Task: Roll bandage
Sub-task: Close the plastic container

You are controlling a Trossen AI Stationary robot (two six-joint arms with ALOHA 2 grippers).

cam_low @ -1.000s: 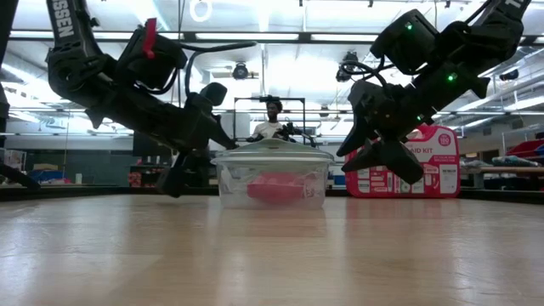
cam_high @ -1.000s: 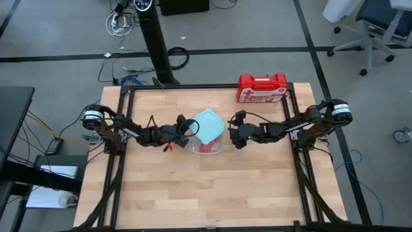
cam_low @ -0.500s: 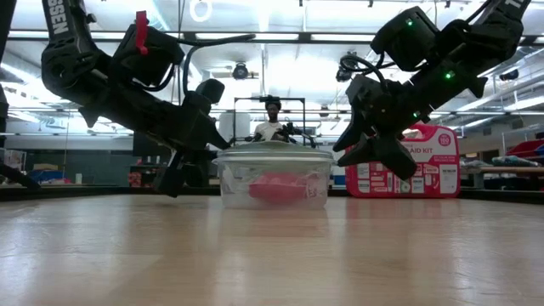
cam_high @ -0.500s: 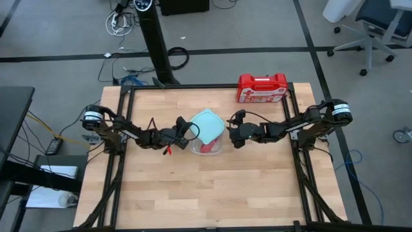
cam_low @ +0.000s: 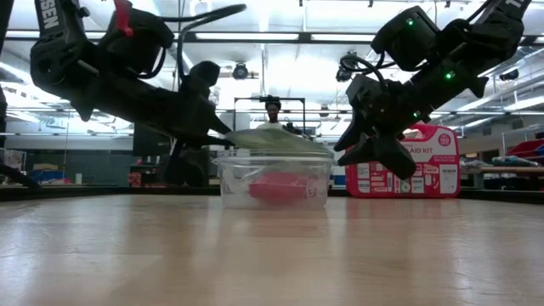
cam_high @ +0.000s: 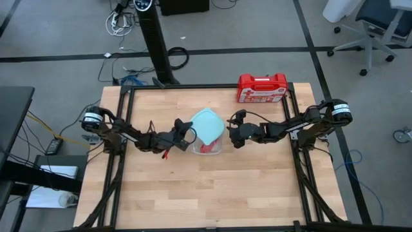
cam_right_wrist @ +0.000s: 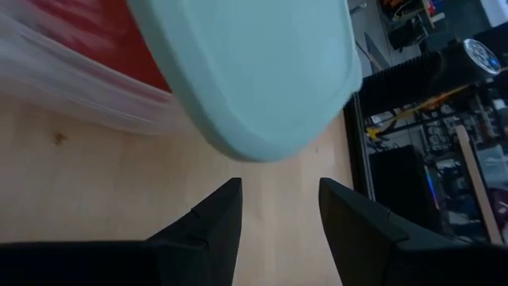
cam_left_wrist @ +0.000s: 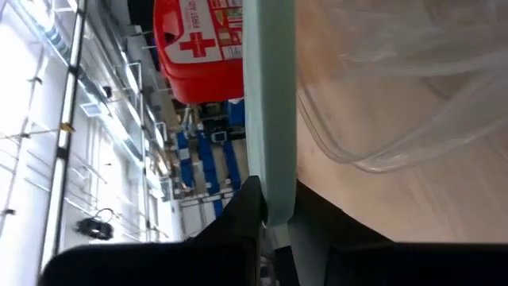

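A clear plastic container (cam_high: 207,145) stands mid-table with the red bandage (cam_low: 276,189) lying inside it. Its pale blue lid (cam_high: 207,124) sits tilted on top, the left side raised and the right side resting on the container's rim (cam_low: 325,154). My left gripper (cam_high: 187,131) is at the container's left, shut on the lid. At the container's right my right gripper (cam_right_wrist: 278,214) hangs open just short of the lid (cam_right_wrist: 254,71), with nothing between its fingers. My left gripper pinches the lid's left edge (cam_left_wrist: 278,202) between its two fingers (cam_left_wrist: 246,208). It comes nearly level from the table's left. The held side of the lid (cam_low: 231,136) is raised off the container, and the opposite side stays on the rim.
A red first-aid case (cam_high: 262,88) stands at the table's far edge, right of centre. A person shows in the room beyond the table (cam_low: 272,119). Bare wood lies on the near side of the container (cam_high: 206,193).
My left gripper has shut on the lid's left edge and shifted a little toward the near edge and up. The lid, flat on the container before, is now tipped with its left side lifted and its right side still on the rim.
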